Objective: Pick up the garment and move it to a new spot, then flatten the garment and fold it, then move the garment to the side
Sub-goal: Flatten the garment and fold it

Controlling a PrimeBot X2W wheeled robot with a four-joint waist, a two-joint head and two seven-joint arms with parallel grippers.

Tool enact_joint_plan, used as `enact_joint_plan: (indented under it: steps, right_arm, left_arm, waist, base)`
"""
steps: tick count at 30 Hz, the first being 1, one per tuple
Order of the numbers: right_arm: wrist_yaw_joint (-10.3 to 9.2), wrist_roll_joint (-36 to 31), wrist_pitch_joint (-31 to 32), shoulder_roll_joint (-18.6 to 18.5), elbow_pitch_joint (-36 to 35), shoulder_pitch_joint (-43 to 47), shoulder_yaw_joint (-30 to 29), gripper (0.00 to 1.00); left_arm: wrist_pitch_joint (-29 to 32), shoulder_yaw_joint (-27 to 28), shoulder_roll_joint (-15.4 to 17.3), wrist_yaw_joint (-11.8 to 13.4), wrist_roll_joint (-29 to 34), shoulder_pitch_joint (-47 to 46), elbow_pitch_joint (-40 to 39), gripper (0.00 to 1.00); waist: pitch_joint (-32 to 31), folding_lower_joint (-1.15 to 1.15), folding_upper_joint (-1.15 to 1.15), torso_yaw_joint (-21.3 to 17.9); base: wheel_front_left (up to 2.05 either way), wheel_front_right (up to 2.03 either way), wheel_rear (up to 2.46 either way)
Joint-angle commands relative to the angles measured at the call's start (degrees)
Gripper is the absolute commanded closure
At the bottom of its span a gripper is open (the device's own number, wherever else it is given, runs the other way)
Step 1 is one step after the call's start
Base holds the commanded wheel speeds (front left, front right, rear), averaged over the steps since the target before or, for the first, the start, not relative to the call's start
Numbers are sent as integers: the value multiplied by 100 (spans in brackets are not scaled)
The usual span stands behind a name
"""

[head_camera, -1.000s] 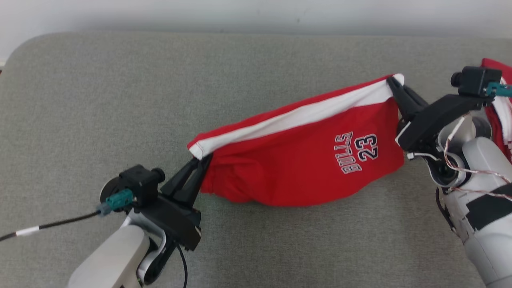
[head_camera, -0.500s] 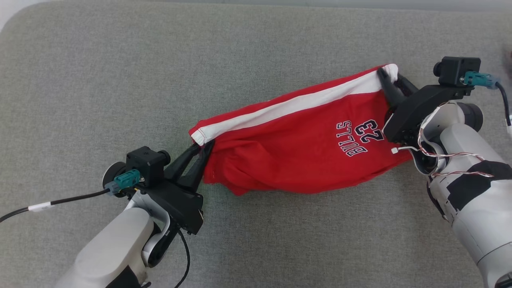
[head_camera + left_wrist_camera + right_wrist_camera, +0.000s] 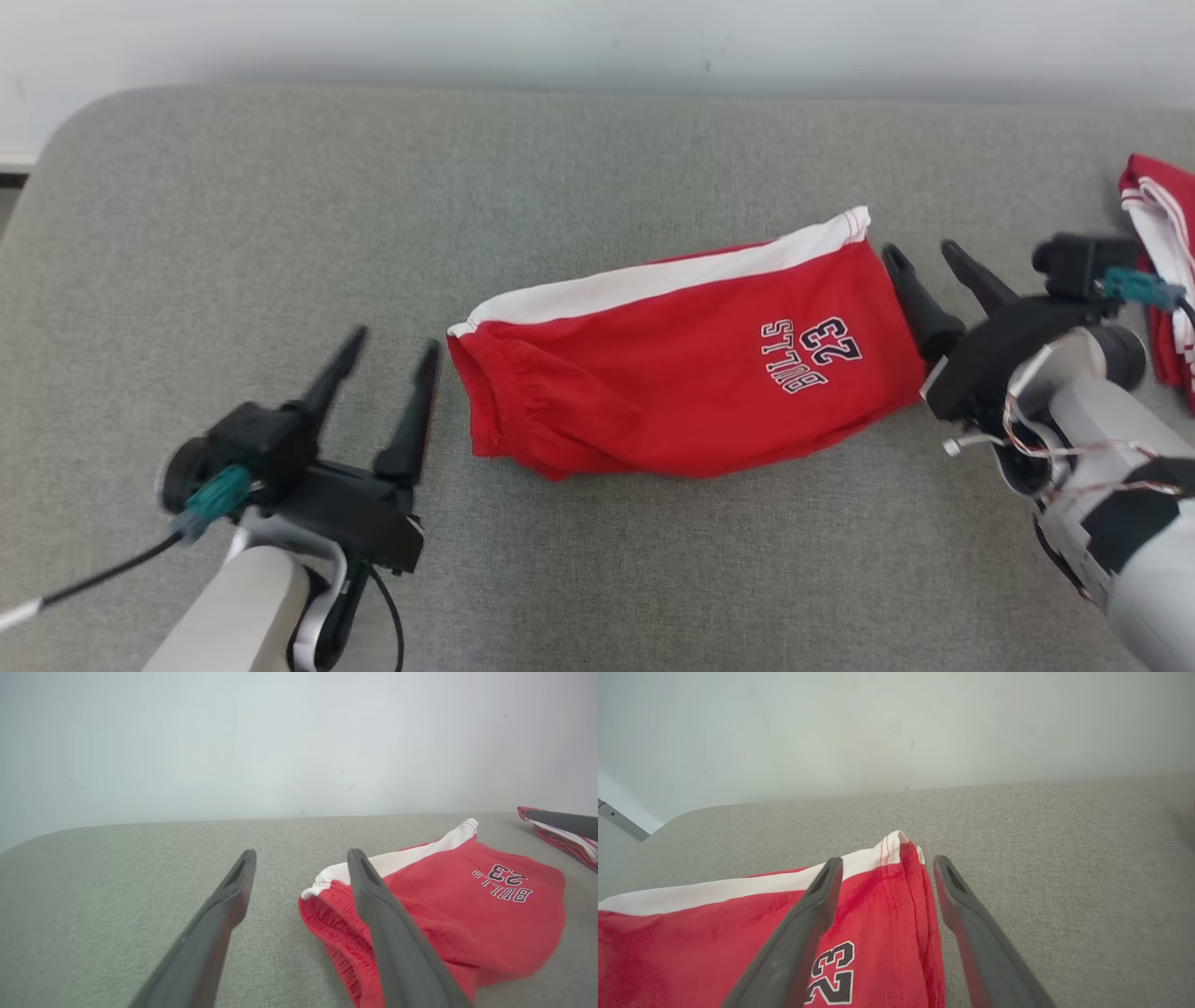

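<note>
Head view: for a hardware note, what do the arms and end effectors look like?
Pale grey forearms. The left end effector and right end effector each have two long black fingers on a black body, with a black camera and teal connector. A dark cable with a white tag runs from the left; red-and-white wires loop at the right wrist.

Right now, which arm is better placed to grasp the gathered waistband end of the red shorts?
Left, probably. The left gripper stands open just beside that end of the red shorts; the right gripper is open at the opposite end.
</note>
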Motion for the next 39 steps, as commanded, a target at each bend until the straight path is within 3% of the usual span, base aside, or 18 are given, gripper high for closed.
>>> enact_joint_plan:
  steps: [1,5,11,17,26,27,28,39]
  right_arm:
    - [-16,58,-36,-34,-19,131,42,0]
    - [-16,186,-75,-165,34,344,150,0]
    - [-16,180,-21,-115,392,477,301,0]
    - [-16,53,-80,-16,1002,348,350,0]
    - [-16,17,169,248,1657,308,509,0]
    - [-16,42,199,276,1667,318,535,64]
    - [-15,83,162,298,1640,314,537,100]
    - [-16,567,-170,134,994,634,546,100]
  left_arm:
    - [-16,166,-40,105,163,175,-195,0]
    - [-17,870,-191,466,760,818,-1026,0]
    - [-16,1736,-418,664,1456,1626,-1653,0]
    - [-16,2245,-753,584,1780,2214,-1833,0]
    - [-17,2580,-1155,374,2219,2455,-1757,0]
    - [-17,2606,-1192,353,2254,2454,-1738,0]
    - [-16,2643,-1216,321,2283,2458,-1716,0]
    - [-17,2969,-1374,66,2460,2726,-1576,0]
  waist:
    - [-128,1,0,31]
    - [-213,1,0,119]
    - [-245,1,0,238]
    - [-212,1,0,356]
    - [-177,1,0,500]
    - [-193,1,0,504]
    - [-216,1,0,498]
    - [-736,1,0,126]
  base:
    - [0,0,0]
    - [0,0,0]
    - [0,0,0]
    - [0,0,0]
    - [0,0,0]
    - [0,0,0]
    - [0,0,0]
    - [0,0,0]
